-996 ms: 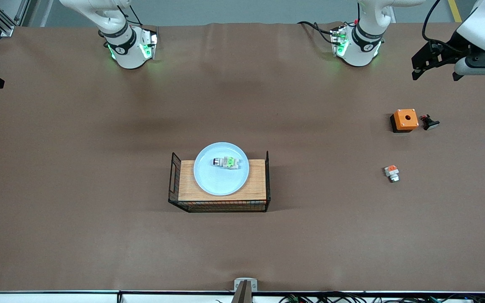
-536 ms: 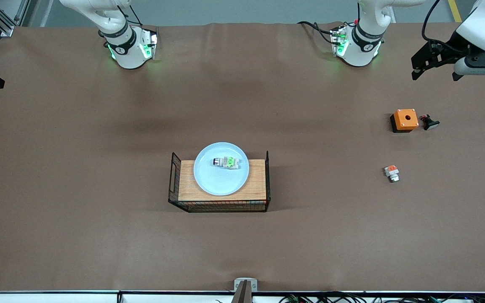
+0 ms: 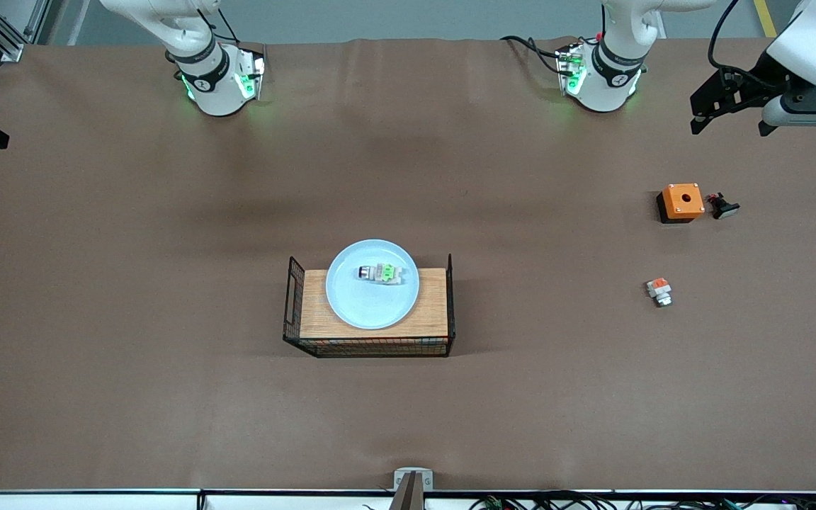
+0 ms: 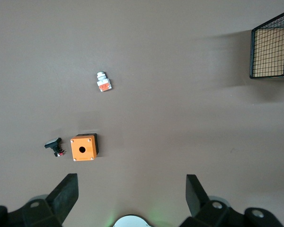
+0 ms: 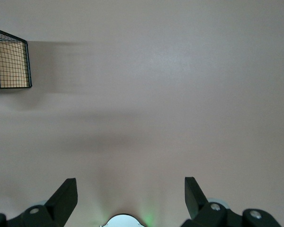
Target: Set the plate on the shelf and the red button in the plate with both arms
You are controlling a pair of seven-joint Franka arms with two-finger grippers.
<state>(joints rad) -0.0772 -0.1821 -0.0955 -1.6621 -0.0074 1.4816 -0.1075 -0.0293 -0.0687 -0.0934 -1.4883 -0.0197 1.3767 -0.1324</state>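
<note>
The pale blue plate point(image 3: 372, 304) lies on a wooden board in a black wire basket point(image 3: 295, 297) at the middle of the table. The red button part point(image 3: 380, 273), white-grey with a green block, lies on the plate. My left gripper point(image 3: 730, 129) is open and empty, up in the air over the table's edge at the left arm's end; it also shows in the left wrist view point(image 4: 131, 189). My right gripper point(image 5: 130, 187) is open and empty over bare table, partly in the front view at its left edge.
An orange cube box with a hole point(image 3: 681, 201) and a small black part point(image 3: 722, 205) sit below my left gripper. A small part with an orange block point(image 3: 659, 291) lies nearer the front camera. The basket's corner shows in both wrist views point(image 4: 274, 47) point(image 5: 9, 59).
My left gripper has crept very slightly; nothing else has moved.
</note>
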